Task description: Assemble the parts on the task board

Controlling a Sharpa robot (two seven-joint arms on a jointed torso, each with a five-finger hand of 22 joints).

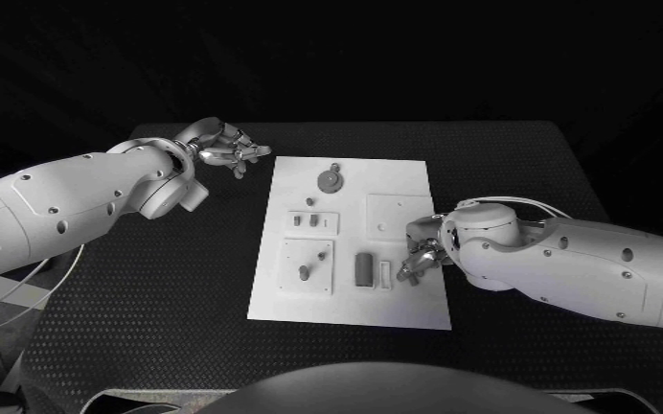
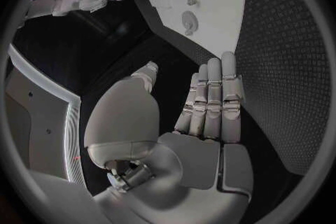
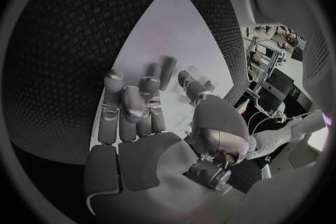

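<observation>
Task board under right hand (fingers partly curled), left hand beside

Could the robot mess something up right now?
Maybe. The right hand hangs low over the task board, right beside a dark upright part; a small slip could knock that part over or push the board sideways. Its fingers look blurred in the right wrist view, so I cannot tell whether they hold anything. The left hand is off the board's far corner, holding nothing, so it is not steadying the board.
</observation>
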